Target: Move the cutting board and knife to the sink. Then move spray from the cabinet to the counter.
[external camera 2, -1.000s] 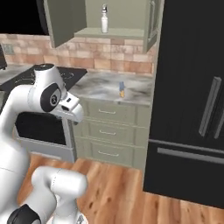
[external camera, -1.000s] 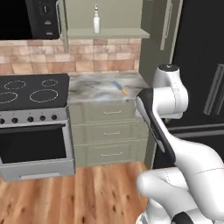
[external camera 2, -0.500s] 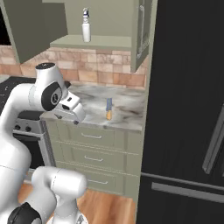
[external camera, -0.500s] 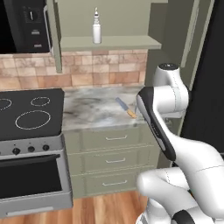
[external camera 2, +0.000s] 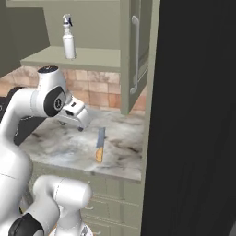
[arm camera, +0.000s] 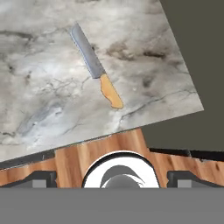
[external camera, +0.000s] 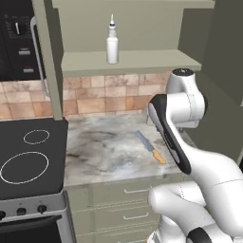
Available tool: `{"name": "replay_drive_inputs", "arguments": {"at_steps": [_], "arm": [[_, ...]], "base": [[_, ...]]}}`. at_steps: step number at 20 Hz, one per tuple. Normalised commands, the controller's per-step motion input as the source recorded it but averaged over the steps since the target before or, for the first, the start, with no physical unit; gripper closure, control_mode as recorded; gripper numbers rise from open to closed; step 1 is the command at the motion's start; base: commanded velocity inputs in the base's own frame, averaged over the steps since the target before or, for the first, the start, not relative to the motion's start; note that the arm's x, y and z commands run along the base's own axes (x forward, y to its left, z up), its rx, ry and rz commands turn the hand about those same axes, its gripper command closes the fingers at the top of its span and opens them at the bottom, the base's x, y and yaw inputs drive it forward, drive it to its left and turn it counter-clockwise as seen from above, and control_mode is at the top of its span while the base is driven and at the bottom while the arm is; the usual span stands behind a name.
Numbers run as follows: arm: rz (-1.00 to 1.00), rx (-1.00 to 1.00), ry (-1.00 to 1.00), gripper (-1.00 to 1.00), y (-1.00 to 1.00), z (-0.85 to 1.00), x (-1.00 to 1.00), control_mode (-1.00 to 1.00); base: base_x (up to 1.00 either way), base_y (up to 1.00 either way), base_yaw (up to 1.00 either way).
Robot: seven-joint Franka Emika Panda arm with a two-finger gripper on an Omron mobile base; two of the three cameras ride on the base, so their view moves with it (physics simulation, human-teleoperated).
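The knife [arm camera: 95,67] lies flat on the marbled counter [arm camera: 39,65], grey-blue blade pointing away, orange handle toward the front edge. It also shows in both base views, knife [external camera: 149,147] and knife [external camera 2: 99,144]. My gripper [external camera 2: 70,125] hovers over the counter's front part, apart from the knife, open and empty; its fingertips [arm camera: 41,177] stand wide at the bottom of the hand view. The white spray [external camera: 112,44] stands upright on the shelf of the open cabinet [external camera: 137,61], well above the gripper. The cutting board and the sink are out of view.
The black stovetop [external camera: 28,156] adjoins the counter on the left, with a black microwave [external camera: 19,38] above it. An open cabinet door [external camera 2: 136,55] with a silver handle hangs over the counter's right end. A tall black fridge [external camera 2: 193,115] bounds the right. Drawers [external camera: 128,192] sit below.
The whole picture has shifted and grown: the base has driven closer to the counter and the cabinet. The knife lies where it was. The gripper has stayed open.
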Motion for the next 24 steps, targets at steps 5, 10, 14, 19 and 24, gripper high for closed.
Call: {"name": "replay_drive_inputs", "arguments": {"at_steps": [5,10,14,19,24], "arm": [[0.0,0.0,0.06,-1.0,-0.04,-0.41,0.18,-1.0],[0.0,0.0,0.06,-1.0,-0.17,-0.97,0.06,-1.0],[0.0,0.0,0.02,-1.0,-0.13,-0.89,0.44,-1.0],[0.0,0.0,0.02,-1.0,-0.01,-0.65,0.63,-1.0],[0.0,0.0,0.0,-1.0,-0.07,-0.46,0.45,-1.0]], "base": [[0.26,0.0,0.0],[0.0,0.0,0.0],[0.0,0.0,0.0],[0.0,0.0,0.0],[0.0,0.0,0.0]]}}
